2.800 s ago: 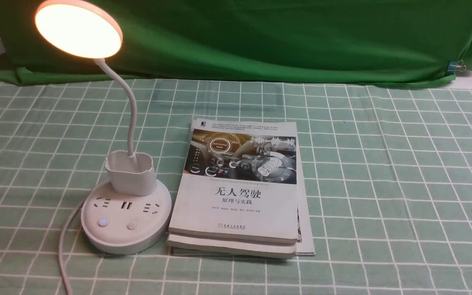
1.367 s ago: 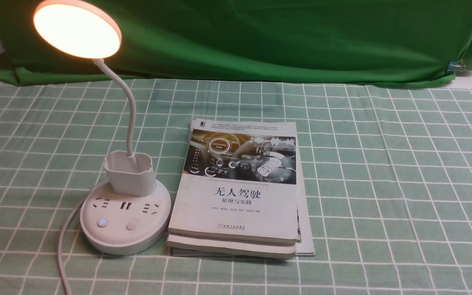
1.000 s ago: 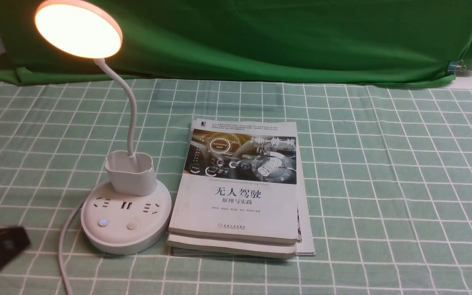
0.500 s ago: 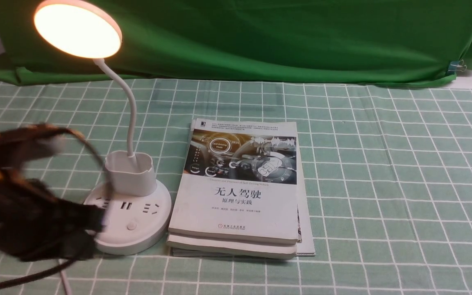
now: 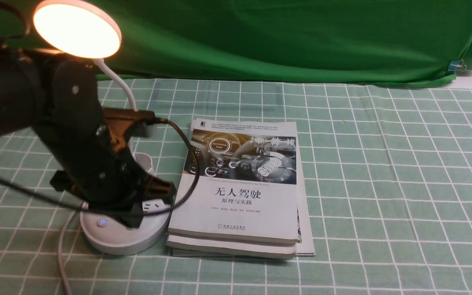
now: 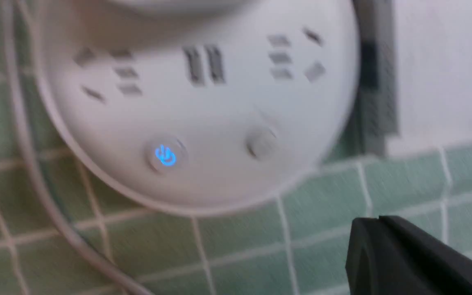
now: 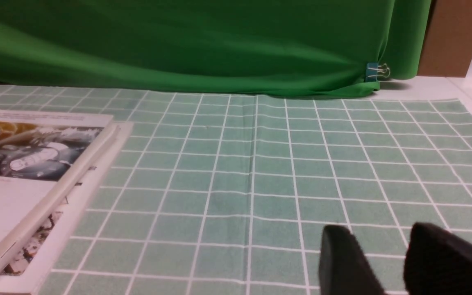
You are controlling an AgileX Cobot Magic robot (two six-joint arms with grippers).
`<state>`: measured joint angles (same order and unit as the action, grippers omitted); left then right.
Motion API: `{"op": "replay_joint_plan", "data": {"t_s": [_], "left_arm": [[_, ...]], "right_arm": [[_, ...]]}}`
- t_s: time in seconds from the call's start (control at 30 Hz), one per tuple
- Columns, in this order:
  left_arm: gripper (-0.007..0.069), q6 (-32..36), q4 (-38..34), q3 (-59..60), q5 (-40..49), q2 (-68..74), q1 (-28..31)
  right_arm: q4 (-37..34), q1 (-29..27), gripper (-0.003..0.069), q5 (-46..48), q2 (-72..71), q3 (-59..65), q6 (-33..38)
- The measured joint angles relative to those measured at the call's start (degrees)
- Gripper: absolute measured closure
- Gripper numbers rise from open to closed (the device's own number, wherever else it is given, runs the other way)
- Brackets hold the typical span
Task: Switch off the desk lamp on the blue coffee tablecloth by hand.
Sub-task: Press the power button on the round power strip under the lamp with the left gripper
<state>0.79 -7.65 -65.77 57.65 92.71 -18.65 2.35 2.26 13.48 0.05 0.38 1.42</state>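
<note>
Taking the front view as a clock dial, we see the lamp cord [image 5: 61, 262] run from near 8 o'clock toward 7. The desk lamp [image 5: 125, 241] stands on the blue coffee tablecloth [image 5: 383, 164], its base at 8 o'clock and its glowing head [image 5: 77, 30] at 10. Our left arm [image 5: 84, 139] has just swung further in over the base. A moment ago it covered the power button [image 5: 102, 222]; now that button shows again, lit blue, while the arm hides most of the plain one. So we judge the lamp has yet to be switched off; the next move calls for settling the left gripper [image 5: 132, 223] over whichever button works the light, and a press on the wrong one is the risk.

The lamp's cup [image 5: 144, 160] is mostly behind the arm, so we can't tell what it contains. Only one finger shows in the left wrist view, so we can't say how the pair stands.

The books [image 5: 236, 209] lie stacked just beside the base, near 6 o'clock, unmoved. Over on our right, the right gripper [image 7: 379, 229] has its fingers apart with nothing between them.
</note>
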Motion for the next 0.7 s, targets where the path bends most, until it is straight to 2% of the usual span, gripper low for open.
{"op": "replay_joint_plan", "data": {"t_s": [0.27, 0.7], "left_arm": [[0.0629, 0.8, 0.3, -2.5, -0.1, 5.7, 3.5], [0.0627, 1.2, 0.3, -2.7, -2.9, 11.4, 3.7]], "right_arm": [[0.0, 0.0, 0.0417, 0.0, 0.0, 0.0, 0.0], [0.0, 0.0, 0.0417, 0.0, 0.0, 0.0, 0.0]]}}
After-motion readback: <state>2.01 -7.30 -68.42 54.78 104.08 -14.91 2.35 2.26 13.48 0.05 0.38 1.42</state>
